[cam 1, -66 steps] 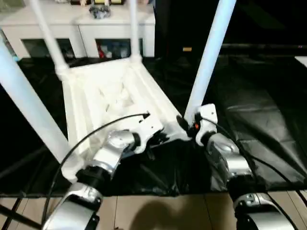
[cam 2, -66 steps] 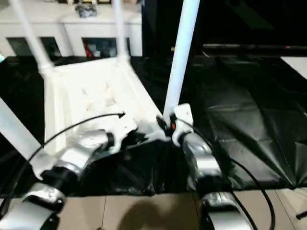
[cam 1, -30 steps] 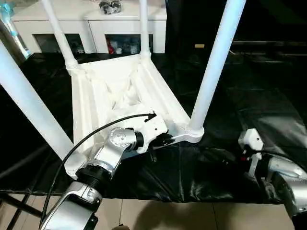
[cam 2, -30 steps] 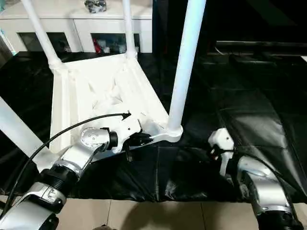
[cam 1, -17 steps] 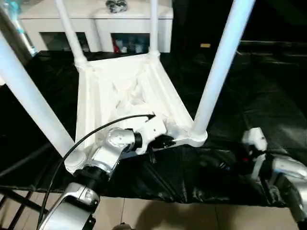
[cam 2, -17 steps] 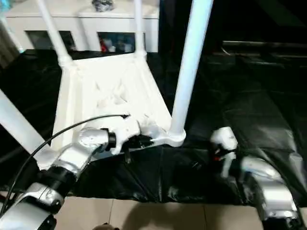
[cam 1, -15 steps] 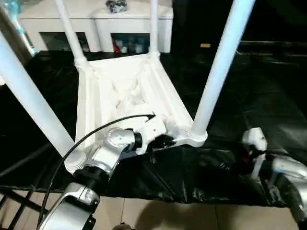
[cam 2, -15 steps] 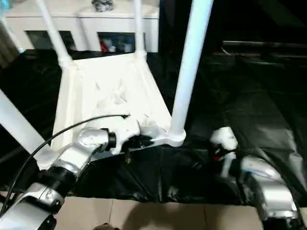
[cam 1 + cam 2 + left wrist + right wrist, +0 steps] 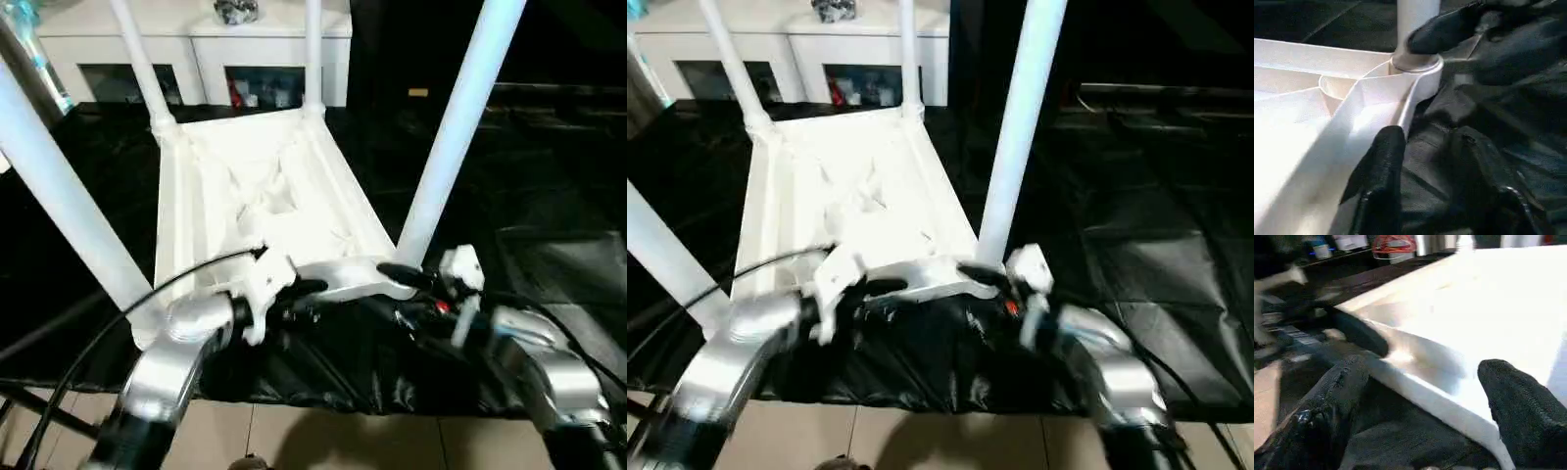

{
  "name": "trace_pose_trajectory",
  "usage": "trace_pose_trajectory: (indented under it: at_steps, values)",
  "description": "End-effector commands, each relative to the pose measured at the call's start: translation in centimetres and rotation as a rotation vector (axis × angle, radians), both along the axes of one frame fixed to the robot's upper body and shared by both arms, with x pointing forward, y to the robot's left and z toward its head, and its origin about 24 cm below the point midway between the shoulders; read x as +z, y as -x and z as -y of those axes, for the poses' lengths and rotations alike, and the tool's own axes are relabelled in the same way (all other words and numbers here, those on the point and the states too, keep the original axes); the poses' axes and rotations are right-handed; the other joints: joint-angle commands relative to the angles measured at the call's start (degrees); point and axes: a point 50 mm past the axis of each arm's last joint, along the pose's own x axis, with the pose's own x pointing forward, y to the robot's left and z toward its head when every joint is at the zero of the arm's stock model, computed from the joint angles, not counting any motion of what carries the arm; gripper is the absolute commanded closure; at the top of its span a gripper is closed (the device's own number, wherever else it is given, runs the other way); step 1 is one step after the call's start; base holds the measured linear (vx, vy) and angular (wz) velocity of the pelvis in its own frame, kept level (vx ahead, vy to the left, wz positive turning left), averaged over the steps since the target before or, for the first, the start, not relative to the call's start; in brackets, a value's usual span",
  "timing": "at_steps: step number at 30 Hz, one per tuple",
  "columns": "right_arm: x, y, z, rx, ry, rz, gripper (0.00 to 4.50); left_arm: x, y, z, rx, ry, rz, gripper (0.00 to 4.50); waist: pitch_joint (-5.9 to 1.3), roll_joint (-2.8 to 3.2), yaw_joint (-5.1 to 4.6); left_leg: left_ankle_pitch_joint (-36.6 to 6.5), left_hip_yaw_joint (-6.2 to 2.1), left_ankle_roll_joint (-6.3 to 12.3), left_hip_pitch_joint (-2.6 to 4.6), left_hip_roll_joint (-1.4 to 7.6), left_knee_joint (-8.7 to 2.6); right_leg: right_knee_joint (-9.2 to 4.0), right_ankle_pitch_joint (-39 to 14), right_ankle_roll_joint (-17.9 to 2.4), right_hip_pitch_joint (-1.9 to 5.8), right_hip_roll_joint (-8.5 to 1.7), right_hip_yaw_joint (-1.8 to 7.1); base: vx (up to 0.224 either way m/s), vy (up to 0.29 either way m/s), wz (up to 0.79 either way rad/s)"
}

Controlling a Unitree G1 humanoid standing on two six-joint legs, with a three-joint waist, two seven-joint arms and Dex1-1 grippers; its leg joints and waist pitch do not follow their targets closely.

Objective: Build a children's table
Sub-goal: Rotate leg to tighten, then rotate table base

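**Both grippers at the near edge of the upside-down table**

You are looking down at the children's table [image 9: 260, 211]. It is lying upside down on a black sheet [image 9: 549, 196], with its ribbed underside facing up. Its long side is running away from you, toward the white cabinet [image 9: 196, 44]. All four legs [image 9: 456, 132] are standing up out of the corner sockets and pointing up.

Your left gripper [image 9: 1425, 161] is sitting at the table's near edge. Its fingers are apart, one finger [image 9: 1378, 171] lying against the white rim and the other over the black sheet. It is not squeezing anything.

Your right gripper [image 9: 1425, 396] is wide apart, right at the near right corner socket [image 9: 1418, 66]. One finger [image 9: 1525, 416] is sitting by the rim there.

There is open black sheet to the right of the table. Behind the table, the cabinet is standing near the far legs. The sheet's near edge is lying just below the table's near edge, with tan floor [image 9: 323, 441] past it.
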Motion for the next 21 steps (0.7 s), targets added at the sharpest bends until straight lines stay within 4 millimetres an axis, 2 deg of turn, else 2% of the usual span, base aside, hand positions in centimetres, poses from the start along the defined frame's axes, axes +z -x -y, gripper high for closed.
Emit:
trace_pose_trajectory:
  at_steps: [1, 2, 3, 4, 5, 6, 7, 8, 11, 14, 15, 18, 19, 21]
  values:
    - [-0.1, -0.6, 0.3, -0.051, 0.031, 0.006, 0.43, 0.6, 0.3, 0.0, 0.016, 0.019, 0.018, 2.31, -2.26, -0.46, -0.35, -14.31, -0.46, 3.24, -0.1, 2.16, -4.04, -4.39, -19.54, -8.53, 2.6, -3.22, 2.87, 0.0, 0.0, 0.0]
    - [-0.2, -1.0, 0.3, -0.08, 0.043, 0.012, 0.43, 0.7, 0.6, 0.0, 0.025, 0.034, 0.024, 2.14, -2.18, -0.52, -0.51, -14.52, -0.67, 2.95, -0.27, 2.26, -4.21, -4.14, -19.53, -8.73, 2.77, -3.38, 2.87, 0.0, 0.0, 0.0]
    - [-0.4, -1.6, 0.4, -0.121, 0.052, 0.007, 0.43, 0.9, 1.0, 0.1, 0.035, 0.052, 0.029, 2.14, -2.06, -0.76, -0.69, -14.97, -0.5, 2.95, -0.1, 2.17, -4.19, -4.49, -20.35, -8.28, 2.59, -3.26, 2.89, 0.0, 0.0, 0.0]
    - [-0.5, -2.3, 0.6, -0.173, 0.068, 0.01, 0.43, 1.1, 1.4, 0.3, 0.046, 0.074, 0.036, 2.11, -2.08, -0.87, -0.87, -14.85, -0.63, 2.78, -0.21, 2.26, -4.25, -4.23, -19.99, -8.56, 2.72, -3.36, 2.91, 0.0, 0.0, 0.0]
    - [-0.5, -2.8, 0.7, -0.214, 0.077, 0.012, 0.43, 1.2, 1.8, 0.3, 0.054, 0.091, 0.037, 2.05, -1.91, -0.66, -1.14, -14.92, -0.59, 2.53, -0.31, 2.19, -4.33, -4.4, -20.21, -8.76, 2.65, -3.28, 2.86, 0.0, 0.0, 0.0]
    - [-0.5, -3.5, 0.8, -0.263, 0.084, 0.009, 0.43, 1.3, 2.2, 0.4, 0.056, 0.107, 0.034, 1.92, -2.06, -1.16, -1.29, -14.94, -0.47, 2.46, -0.17, 2.22, -4.21, -4.34, -20.27, -8.9, 2.64, -3.33, 2.88, 0.0, 0.0, 0.0]
    - [-0.5, -4.0, 1.0, -0.303, 0.089, 0.014, 0.43, 1.4, 2.5, 0.4, 0.052, 0.113, 0.028, 1.78, -1.95, -1.01, -1.51, -14.56, -0.58, 2.37, -0.36, 2.15, -4.36, -4.3, -20.51, -9.07, 2.85, -3.35, 2.87, 0.0, 0.0, 0.0]
    - [-0.4, -4.5, 1.1, -0.341, 0.081, 0.007, 0.43, 1.3, 2.9, 0.2, 0.048, 0.113, 0.022, 1.7, -2.09, -1.16, -1.54, -14.06, -0.46, 2.32, -0.11, 2.18, -4.18, -4.18, -19.65, -9.33, 2.62, -3.3, 2.96, 0.0, 0.0, 0.0]
    - [-0.5, -5.7, 1.5, -0.445, 0.09, -0.011, 0.43, 1.1, 3.7, -0.5, 0.032, 0.104, 0.001, 1.56, -2.18, -1.1, -1.58, -12.32, -0.23, 2.84, -0.02, 1.95, -3.97, -3.87, -16.87, -9.65, 2.66, -2.92, 2.98, 0.0, 0.0, 0.0]
    - [-0.6, -6.5, 1.7, -0.51, 0.105, -0.024, 0.43, 1.1, 4.2, -1.1, 0.013, 0.105, -0.013, 1.21, -2.45, -0.87, -1.49, -10.37, -0.1, 2.9, 0.3, 1.95, -3.67, -3.32, -12.88, -10.94, 2.61, -2.78, 3.0, 0.0, 0.0, 0.0]
    - [-0.6, -6.9, 1.8, -0.541, 0.115, -0.021, 0.43, 1.1, 4.5, -1.5, 0.008, 0.101, -0.02, 1.21, -2.57, -0.85, -1.56, -9.92, -0.15, 2.98, 0.17, 2.02, -3.64, -2.81, -11.04, -11.92, 2.68, -2.84, 2.99, 0.0, 0.0, 0.0]
    - [-0.5, -7.9, 2.0, -0.612, 0.144, -0.016, 0.43, 1.1, 5.2, -2.4, -0.035, 0.086, -0.051, 0.87, -2.48, -0.81, -1.69, -11.28, -0.08, 2.55, 0.26, 1.94, -3.75, -2.95, -12.6, -12.26, 2.7, -2.91, 2.93, 0.0, 0.0, 0.0]
    - [-0.4, -8.1, 2.0, -0.629, 0.144, -0.015, 0.43, 1.1, 5.4, -2.5, -0.049, 0.083, -0.059, 0.79, -2.25, -0.85, -1.82, -12.38, 0.02, 2.34, 0.23, 1.86, -3.83, -3.18, -13.9, -11.88, 2.7, -2.82, 2.98, 0.0, 0.0, 0.0]
    - [-0.2, -8.6, 2.0, -0.657, 0.141, -0.016, 0.43, 1.0, 5.9, -3.1, -0.079, 0.085, -0.098, 0.69, -2.26, -0.73, -1.71, -14.14, 0.04, 1.72, 0.6, 1.88, -3.88, -3.2, -15.75, -11.33, 2.5, -2.77, 3.07, 0.0, 0.0, 0.0]
